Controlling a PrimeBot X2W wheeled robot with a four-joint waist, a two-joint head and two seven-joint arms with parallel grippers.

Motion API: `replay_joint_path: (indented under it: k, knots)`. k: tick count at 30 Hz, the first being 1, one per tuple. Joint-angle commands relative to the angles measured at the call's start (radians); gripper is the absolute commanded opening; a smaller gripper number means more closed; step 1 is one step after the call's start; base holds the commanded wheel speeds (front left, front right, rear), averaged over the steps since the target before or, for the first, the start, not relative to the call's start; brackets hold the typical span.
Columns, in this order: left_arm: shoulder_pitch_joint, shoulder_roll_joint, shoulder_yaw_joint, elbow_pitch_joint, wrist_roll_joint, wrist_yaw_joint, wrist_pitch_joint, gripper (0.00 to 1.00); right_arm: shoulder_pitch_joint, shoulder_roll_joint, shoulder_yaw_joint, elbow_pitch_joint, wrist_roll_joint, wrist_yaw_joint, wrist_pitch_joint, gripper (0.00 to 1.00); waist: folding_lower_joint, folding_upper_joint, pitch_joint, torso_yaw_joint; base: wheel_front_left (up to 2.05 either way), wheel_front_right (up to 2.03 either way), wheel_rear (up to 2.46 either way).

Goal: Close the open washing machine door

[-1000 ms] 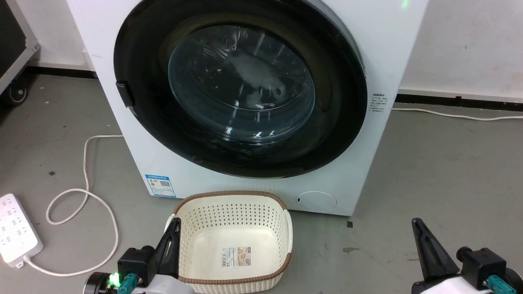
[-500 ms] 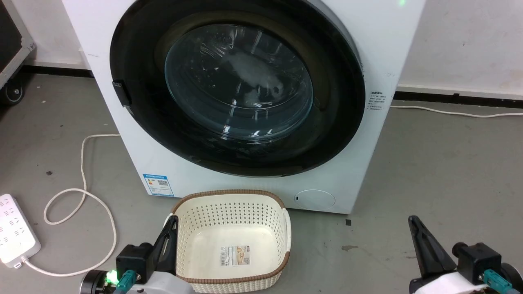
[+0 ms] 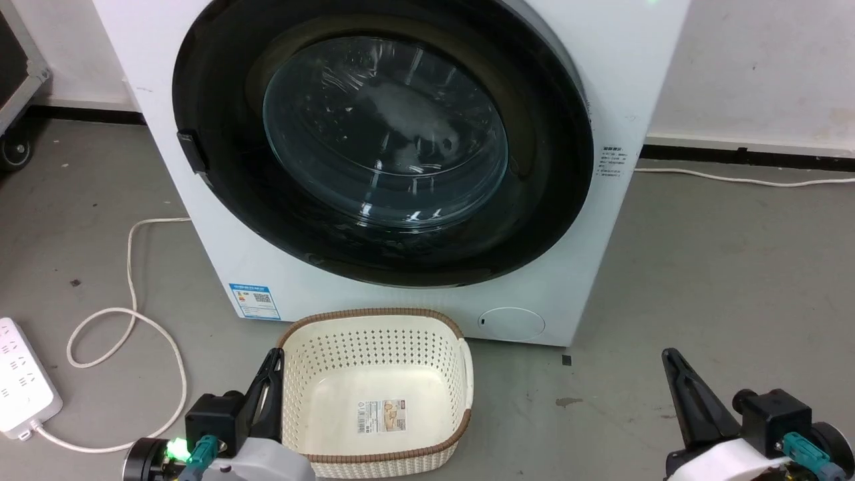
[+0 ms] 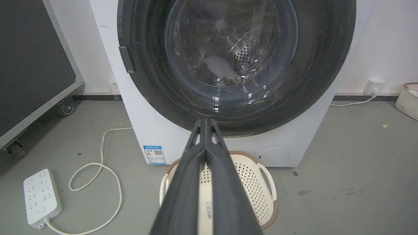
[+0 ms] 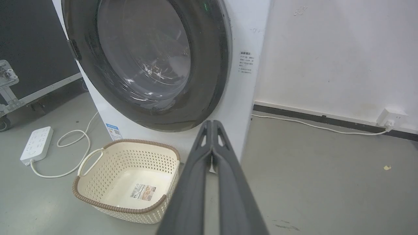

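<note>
The white washing machine (image 3: 628,67) stands straight ahead on the grey floor. Its large black-rimmed door (image 3: 384,133) with the bulging glass window lies flat against the machine's front, its latch tab at the left rim. Through the glass in the left wrist view, the door (image 4: 228,49) shows the steel drum behind it. My left gripper (image 3: 272,355) is shut and empty at the lower left, beside the basket. My right gripper (image 3: 666,355) is shut and empty at the lower right, over bare floor. Both are well short of the door.
A cream perforated basket (image 3: 374,394) sits on the floor right before the machine. A white power strip (image 3: 20,381) and its looped cable (image 3: 127,314) lie to the left. A black wheeled case (image 4: 32,65) stands far left. A wall socket (image 5: 390,117) and cord are on the right.
The whole head picture has slid slightly left and up, so the camera moved. Door, basket and both shut grippers keep their places relative to each other.
</note>
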Motion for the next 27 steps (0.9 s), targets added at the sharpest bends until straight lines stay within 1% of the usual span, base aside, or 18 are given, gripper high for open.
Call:
replay_joint_path:
  k: [1, 27]
  knots:
    - [-0.011, -0.005, 0.005, -0.009, 0.006, 0.006, 0.005, 0.00, -0.018, 0.004, 0.003, -0.009, -0.006, -0.001, 0.005, 0.00, 0.0000, 0.0000, 0.000, 0.000, 0.00, 0.00, 0.00]
    - [-0.017, -0.013, 0.032, -0.046, 0.037, 0.021, 0.059, 0.00, -0.038, 0.005, 0.016, -0.026, -0.030, -0.001, 0.059, 0.00, 0.0000, 0.0000, 0.011, -0.013, 0.00, 0.00, 0.00]
